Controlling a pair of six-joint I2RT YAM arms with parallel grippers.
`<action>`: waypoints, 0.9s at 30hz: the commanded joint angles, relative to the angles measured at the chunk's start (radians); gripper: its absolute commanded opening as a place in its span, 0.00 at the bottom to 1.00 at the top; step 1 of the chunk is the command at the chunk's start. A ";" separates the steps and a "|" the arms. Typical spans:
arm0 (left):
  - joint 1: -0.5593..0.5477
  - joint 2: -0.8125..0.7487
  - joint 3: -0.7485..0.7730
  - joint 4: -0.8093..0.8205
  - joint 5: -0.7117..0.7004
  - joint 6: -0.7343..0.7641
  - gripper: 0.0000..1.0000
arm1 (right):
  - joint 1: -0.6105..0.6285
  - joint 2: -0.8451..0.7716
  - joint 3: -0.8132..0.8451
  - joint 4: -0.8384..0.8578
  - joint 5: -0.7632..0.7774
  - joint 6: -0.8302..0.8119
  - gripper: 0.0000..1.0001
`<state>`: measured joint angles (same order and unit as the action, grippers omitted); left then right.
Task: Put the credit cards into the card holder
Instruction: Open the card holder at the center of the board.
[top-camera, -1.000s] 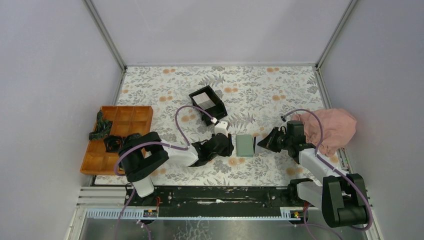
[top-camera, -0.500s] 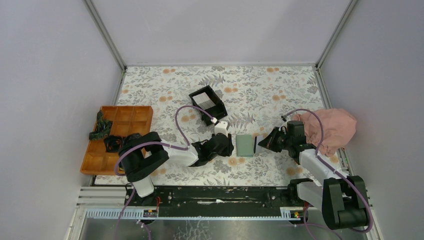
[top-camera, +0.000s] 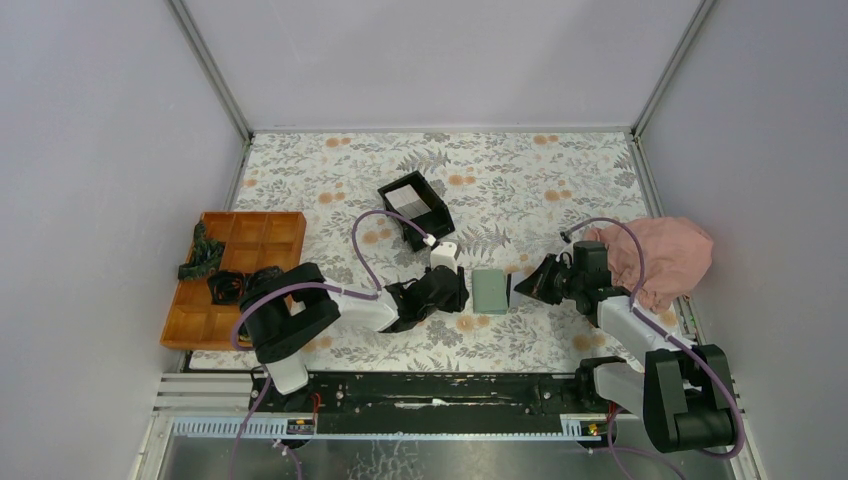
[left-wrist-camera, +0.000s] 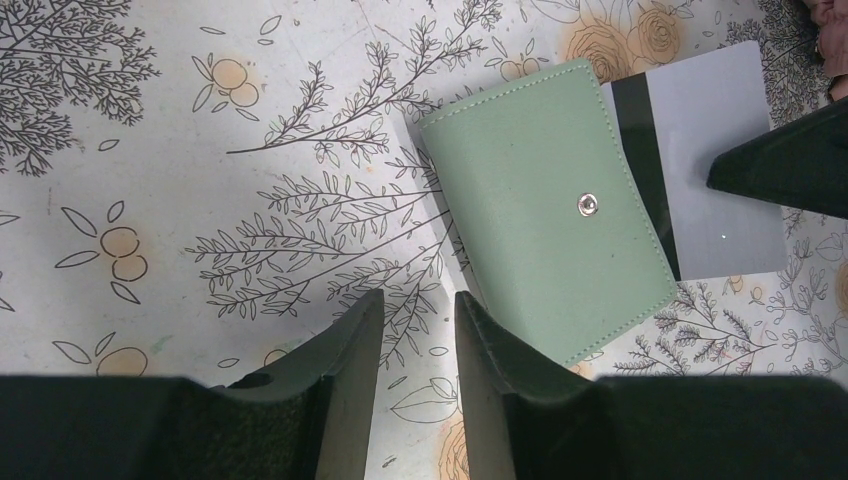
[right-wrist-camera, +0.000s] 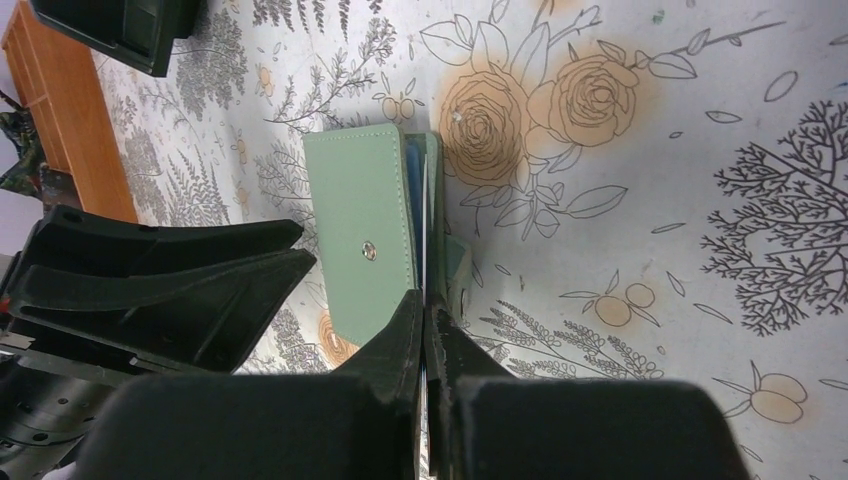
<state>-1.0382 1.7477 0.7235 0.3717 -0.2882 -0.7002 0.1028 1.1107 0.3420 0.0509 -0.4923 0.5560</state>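
The sage-green card holder lies shut on the flowered table, snap stud up. My right gripper is shut on a pale grey credit card with a black stripe. The card's far edge is tucked into the holder's right side. In the right wrist view the card shows edge-on. My left gripper is open at the holder's left edge with only bare table between its fingers; one finger overlaps the holder's corner. From above, the left gripper and right gripper flank the holder.
A black open-top box with something white inside stands behind the holder. An orange compartment tray with dark items sits at the left. A pink cloth is heaped at the right edge.
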 joint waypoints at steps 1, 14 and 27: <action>-0.008 0.025 0.014 0.001 -0.010 0.011 0.39 | -0.006 -0.003 -0.005 0.057 -0.044 0.016 0.00; -0.008 0.033 0.011 0.006 -0.003 0.008 0.38 | -0.006 -0.017 -0.027 0.088 -0.065 0.037 0.00; -0.008 0.033 0.010 0.006 -0.002 0.010 0.38 | -0.006 -0.036 -0.035 0.099 -0.076 0.052 0.00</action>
<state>-1.0382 1.7535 0.7238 0.3820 -0.2882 -0.7002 0.1024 1.0981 0.3088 0.1165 -0.5419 0.5964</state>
